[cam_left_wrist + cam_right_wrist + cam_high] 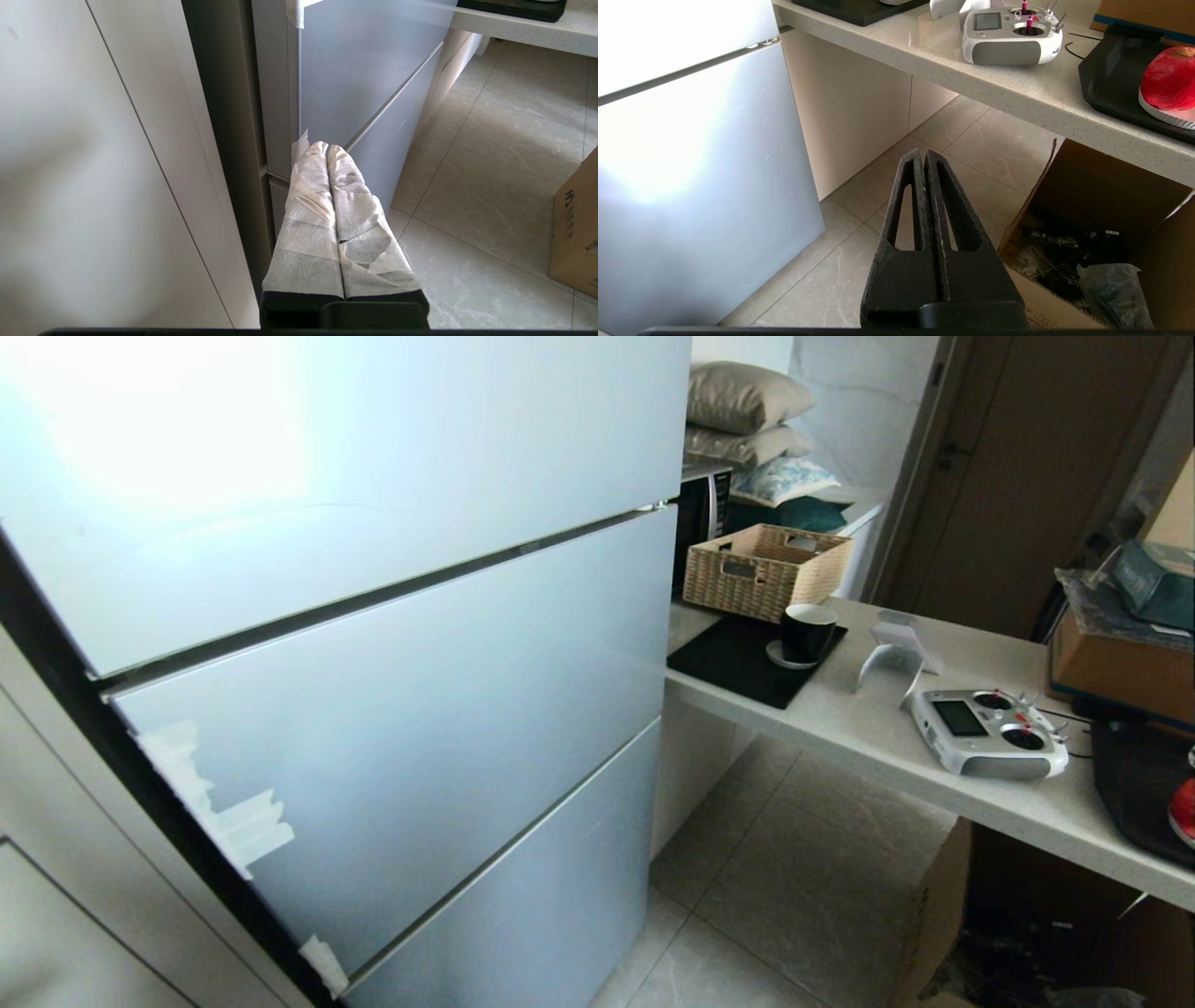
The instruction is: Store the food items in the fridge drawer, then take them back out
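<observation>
The fridge (373, 644) fills the left of the head view with all its pale blue doors closed; the fridge drawer is hidden inside. A lumpy red fruit (1169, 79) sits on a white plate on a black tray (1115, 79) at the counter's right end, and its edge (1184, 810) shows in the head view. My left gripper (326, 147), wrapped in white tape, hangs shut and empty low by the fridge's left corner. My right gripper (921, 153), black, hangs shut and empty over the floor below the counter. Neither arm shows in the head view.
On the counter (868, 728) lie a white remote controller (990, 733), a black mug (808, 633) on a black mat, and a wicker basket (766, 569). An open cardboard box (1101, 233) stands on the floor under the counter. White cabinet panels (93, 186) flank the fridge.
</observation>
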Robot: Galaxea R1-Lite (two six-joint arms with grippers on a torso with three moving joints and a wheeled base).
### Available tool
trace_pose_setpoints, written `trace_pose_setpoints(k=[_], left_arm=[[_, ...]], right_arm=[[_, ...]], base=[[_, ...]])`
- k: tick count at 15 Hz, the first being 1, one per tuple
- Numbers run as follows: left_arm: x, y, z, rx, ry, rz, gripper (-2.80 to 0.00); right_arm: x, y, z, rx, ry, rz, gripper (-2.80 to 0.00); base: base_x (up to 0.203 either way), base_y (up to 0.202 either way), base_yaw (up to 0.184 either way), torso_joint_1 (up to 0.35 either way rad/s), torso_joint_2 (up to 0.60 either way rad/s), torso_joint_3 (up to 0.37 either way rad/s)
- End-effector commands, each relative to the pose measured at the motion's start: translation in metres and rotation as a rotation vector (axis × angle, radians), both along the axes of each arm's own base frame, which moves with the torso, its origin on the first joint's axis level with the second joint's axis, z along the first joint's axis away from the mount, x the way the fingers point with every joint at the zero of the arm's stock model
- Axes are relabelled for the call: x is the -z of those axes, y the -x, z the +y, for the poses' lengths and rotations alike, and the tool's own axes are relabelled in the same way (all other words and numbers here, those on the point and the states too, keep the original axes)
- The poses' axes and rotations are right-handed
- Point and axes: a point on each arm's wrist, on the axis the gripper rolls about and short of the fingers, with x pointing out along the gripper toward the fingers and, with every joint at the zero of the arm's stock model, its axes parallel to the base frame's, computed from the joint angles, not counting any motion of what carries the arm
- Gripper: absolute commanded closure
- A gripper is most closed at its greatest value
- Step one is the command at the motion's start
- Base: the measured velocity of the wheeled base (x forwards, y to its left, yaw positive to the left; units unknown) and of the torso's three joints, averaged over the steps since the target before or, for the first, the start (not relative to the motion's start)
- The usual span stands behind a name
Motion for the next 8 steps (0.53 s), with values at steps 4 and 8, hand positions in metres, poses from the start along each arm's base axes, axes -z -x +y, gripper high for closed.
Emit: trace_pose_setpoints(k=[4, 8], left_arm=[[-0.066, 0.007, 0.0, -0.003, 0.051, -0.093, 0.0], [-0.124, -0.048, 0.0, -0.018, 0.237, 0.089, 0.0]], right_arm=[[0.0, 0.0, 0.0, 0.0, 0.001, 0.001, 0.0], [0.0, 0.0, 0.0, 0.0, 0.001, 0.001, 0.0]], base=[[0.0, 0.0, 0.0, 0.0, 0.0, 0.0], [0.0, 0.0, 0.0, 0.0, 0.0, 0.0]])
